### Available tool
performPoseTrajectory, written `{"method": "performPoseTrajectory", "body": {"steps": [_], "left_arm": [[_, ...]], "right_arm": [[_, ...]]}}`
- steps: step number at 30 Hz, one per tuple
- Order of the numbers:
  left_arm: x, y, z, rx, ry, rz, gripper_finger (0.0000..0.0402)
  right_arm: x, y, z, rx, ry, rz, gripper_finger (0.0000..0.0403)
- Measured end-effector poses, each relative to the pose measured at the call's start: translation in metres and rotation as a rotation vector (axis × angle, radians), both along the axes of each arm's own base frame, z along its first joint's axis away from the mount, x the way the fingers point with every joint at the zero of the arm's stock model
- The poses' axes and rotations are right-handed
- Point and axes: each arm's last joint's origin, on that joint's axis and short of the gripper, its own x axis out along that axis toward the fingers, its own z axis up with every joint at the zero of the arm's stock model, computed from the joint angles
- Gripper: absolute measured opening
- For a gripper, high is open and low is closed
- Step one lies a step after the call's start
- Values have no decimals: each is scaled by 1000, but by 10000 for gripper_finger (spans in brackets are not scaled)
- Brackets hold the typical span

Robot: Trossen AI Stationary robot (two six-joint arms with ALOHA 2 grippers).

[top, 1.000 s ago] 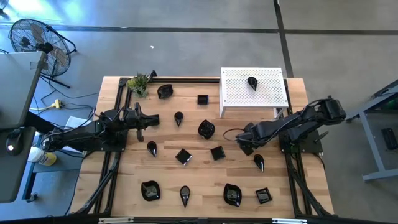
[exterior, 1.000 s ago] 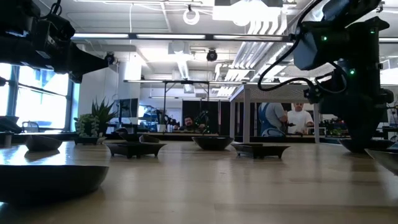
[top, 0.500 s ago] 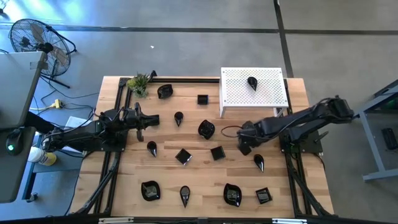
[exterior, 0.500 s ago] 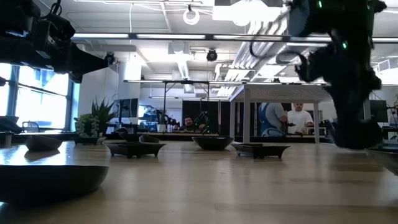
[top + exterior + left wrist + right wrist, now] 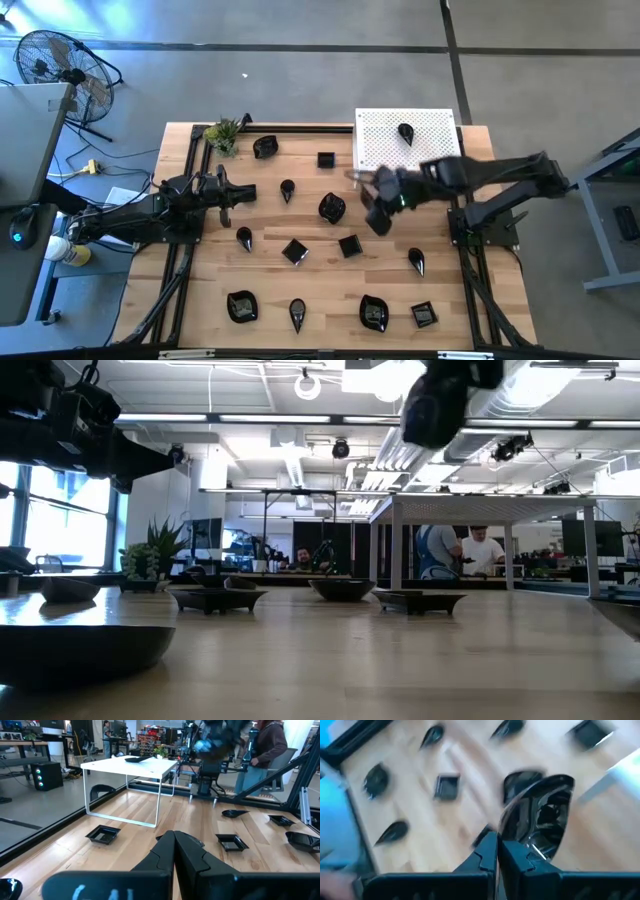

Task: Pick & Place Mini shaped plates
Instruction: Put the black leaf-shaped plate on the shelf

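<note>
High view, read from left to right. At the left edge of the wooden table (image 5: 320,270) the left gripper (image 5: 232,192) waits above the wood, its two fingers pressed together on nothing, as the left wrist view confirms. Black mini shaped plates are scattered over the rest of the table: a wavy one (image 5: 264,147) near the small green plant (image 5: 222,133) at upper left, a square one (image 5: 294,251) at centre, another wavy one (image 5: 241,305) lower left, and a teardrop one (image 5: 416,261) right of centre.

Right of centre, the right gripper (image 5: 378,203) is raised above the table just in front of the white perforated platform (image 5: 440,150), which stands at the upper right. Its fingers are clamped on the rim of a glossy rounded plate (image 5: 540,815); the right wrist view shows this dish lifted clear of the wood, with other plates blurred below it. One teardrop plate (image 5: 405,132) already rests on the platform top.

Judged from this, the step in hand is the carry: a plate has been picked and is in transit, likely toward the platform. The next move calls for bringing the dish over a bare part of the platform, lowering it level, then parting the fingers. The thin rim grip could slip if the arm swings hard.
</note>
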Motion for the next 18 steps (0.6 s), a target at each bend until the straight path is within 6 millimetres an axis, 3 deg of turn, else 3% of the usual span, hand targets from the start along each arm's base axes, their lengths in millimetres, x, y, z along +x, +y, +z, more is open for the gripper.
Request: {"method": "performPoseTrajectory", "body": {"steps": [4, 7, 13, 18], "left_arm": [[0, 0, 0, 0, -1, 0, 1], [0, 0, 0, 0, -1, 0, 1], [0, 0, 0, 0, 0, 0, 1], [0, 0, 0, 0, -1, 0, 1]], "right_arm": [[18, -33, 21, -103, 94, -63, 7], [34, -65, 25, -154, 198, -74, 7], [56, -134, 1, -175, 511, -139, 7], [66, -172, -20, -198, 613, -182, 7]]}}
